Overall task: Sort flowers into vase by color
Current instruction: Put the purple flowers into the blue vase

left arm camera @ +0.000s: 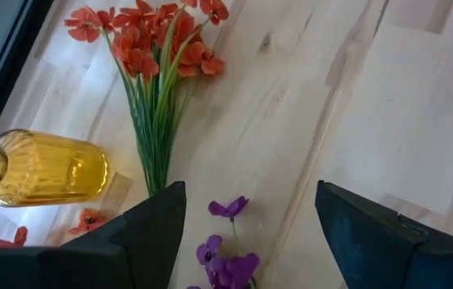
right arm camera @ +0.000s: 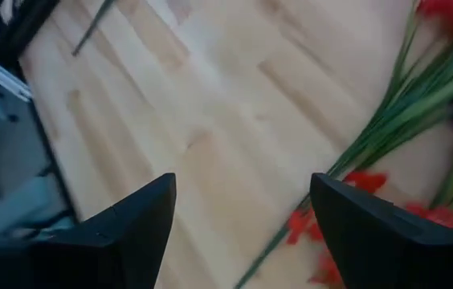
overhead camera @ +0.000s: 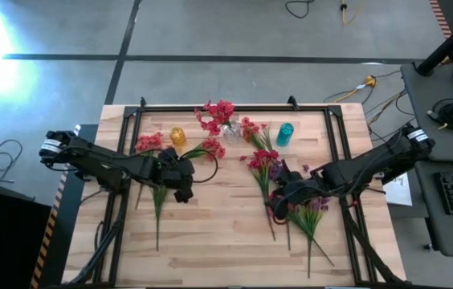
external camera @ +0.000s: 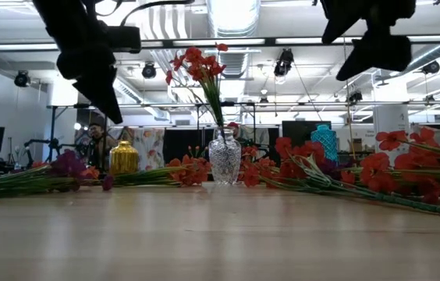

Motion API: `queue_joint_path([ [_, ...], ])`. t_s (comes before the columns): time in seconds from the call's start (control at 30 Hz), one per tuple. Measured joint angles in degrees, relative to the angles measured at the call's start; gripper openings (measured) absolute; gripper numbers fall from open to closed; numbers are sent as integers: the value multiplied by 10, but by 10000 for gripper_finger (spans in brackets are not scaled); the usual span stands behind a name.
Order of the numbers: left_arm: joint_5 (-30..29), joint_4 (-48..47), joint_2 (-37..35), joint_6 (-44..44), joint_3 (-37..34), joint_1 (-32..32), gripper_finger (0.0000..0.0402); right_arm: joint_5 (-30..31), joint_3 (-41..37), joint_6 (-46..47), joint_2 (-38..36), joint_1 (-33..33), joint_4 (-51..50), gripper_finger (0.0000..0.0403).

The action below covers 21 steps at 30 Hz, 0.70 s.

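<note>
My left jaws (left arm camera: 246, 233) hang wide open and empty over purple blossoms (left arm camera: 225, 255) lying on the worktop (overhead camera: 218, 225); my right jaws (right arm camera: 242, 233) gape empty above bare wood beside red flowers (right arm camera: 347, 209). Farther off, the clear vase (overhead camera: 230, 131) holds red sprigs (overhead camera: 217, 115), with the yellow vase (overhead camera: 177, 136) and the teal vase (overhead camera: 284, 134) on either side of it.

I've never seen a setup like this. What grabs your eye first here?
The clear glass vase at the table's far middle, holding tall red flowers. A yellow vase and a teal vase flank it. Loose flower bundles lie across the wooden table, with the open left gripper and right gripper above them.
</note>
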Motion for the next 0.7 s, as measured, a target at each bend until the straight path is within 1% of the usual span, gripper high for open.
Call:
queue_joint_path([
  [0.07,0,0,0,-2,-2,0,262,-5,0,27,7,0,2,272],
  [0.17,0,1,0,-3,-2,0,262,-13,2,42,27,-1,-1,265],
  [0.3,0,0,0,0,-2,0,262,-20,27,56,58,-1,-43,258],
  [0.53,0,-1,0,1,-2,0,262,-15,97,61,102,-1,-187,256],
  [0.63,0,-1,0,1,-2,0,262,-16,111,62,110,-1,-253,254],
  [0.7,0,-1,0,1,-2,0,262,-27,111,75,110,-1,-299,253],
])
